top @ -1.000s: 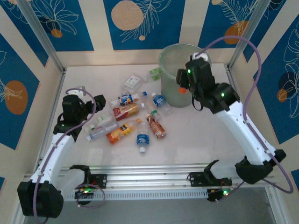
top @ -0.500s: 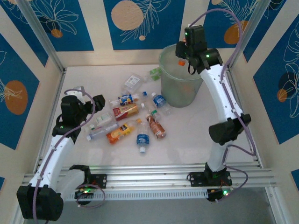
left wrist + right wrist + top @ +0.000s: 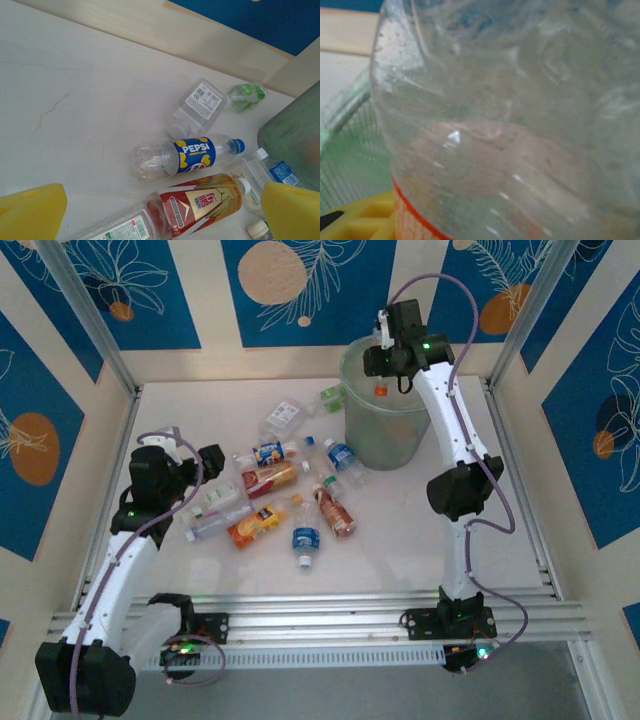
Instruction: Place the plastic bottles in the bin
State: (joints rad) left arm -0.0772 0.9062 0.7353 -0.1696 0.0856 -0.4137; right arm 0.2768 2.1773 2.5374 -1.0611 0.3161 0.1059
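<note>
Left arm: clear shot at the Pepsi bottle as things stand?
Likely yes. The left hand is open, and the Pepsi bottle lies uncovered on the table just ahead of it. The red-labelled bottle lies close alongside, so a finger may bump it.

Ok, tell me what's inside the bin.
The right end effector holds a clear, orange-labelled bottle at the mouth of the bin, not yet dropped. The cloudy wall and the arm hide the bottom, so any bottles lying there cannot be made out.
</note>
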